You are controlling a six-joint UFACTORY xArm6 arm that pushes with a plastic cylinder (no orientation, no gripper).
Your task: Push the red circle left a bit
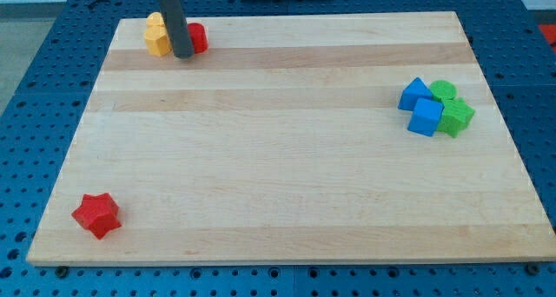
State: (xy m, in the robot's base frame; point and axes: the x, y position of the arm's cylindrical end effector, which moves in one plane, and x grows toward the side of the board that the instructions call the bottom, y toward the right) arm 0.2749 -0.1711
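Camera view: my tip (184,56) sitting at top-left of pale wooden board (287,201), touching red circle (198,38), rod partly hiding it.
Pressing between red circle and lumpy yellow block (156,35), shape unclear. No claw here, only plain dark rod. Red star (96,214) lying bottom-left; two blue blocks (420,106) and two green blocks (452,108) clustering right, touching.

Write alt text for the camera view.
My tip sits at the board's top left between a yellow block and the red circle. A red star lies bottom left; blue and green blocks cluster right.
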